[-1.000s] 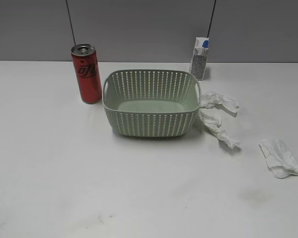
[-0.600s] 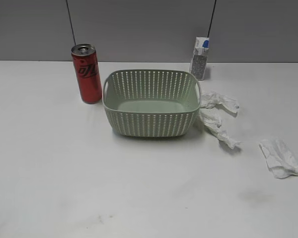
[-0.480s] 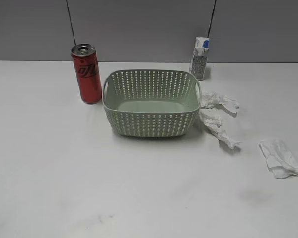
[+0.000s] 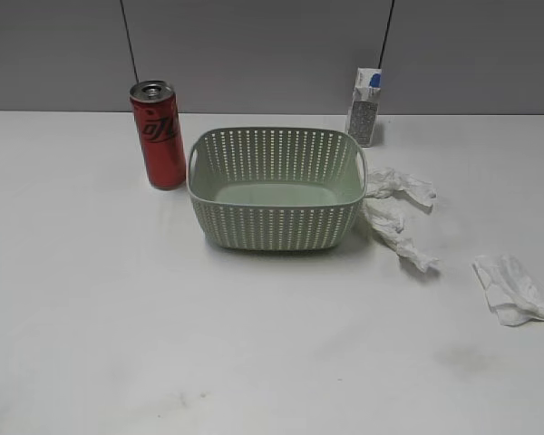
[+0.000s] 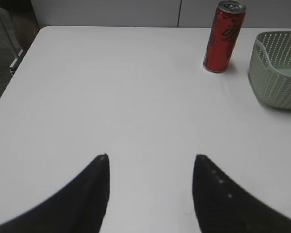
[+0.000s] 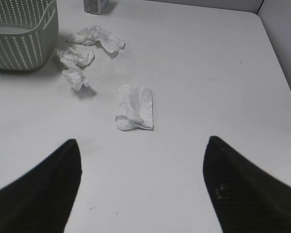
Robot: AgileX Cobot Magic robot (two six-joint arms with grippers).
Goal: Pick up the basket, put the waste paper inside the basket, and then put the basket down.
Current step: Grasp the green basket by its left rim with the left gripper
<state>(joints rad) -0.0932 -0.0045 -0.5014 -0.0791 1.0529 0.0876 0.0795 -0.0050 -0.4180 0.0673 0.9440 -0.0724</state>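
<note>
Two bystanders: can (image 4: 160, 134) left of basket (image 4: 276, 188) | carton (image 4: 364, 106) behind-right

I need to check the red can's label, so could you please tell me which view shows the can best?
The exterior view: the red can stands upright and whole beside the basket, with its label facing the camera. The left wrist view shows it whole too, but tilted and farther off. The right wrist view misses it.
</note>
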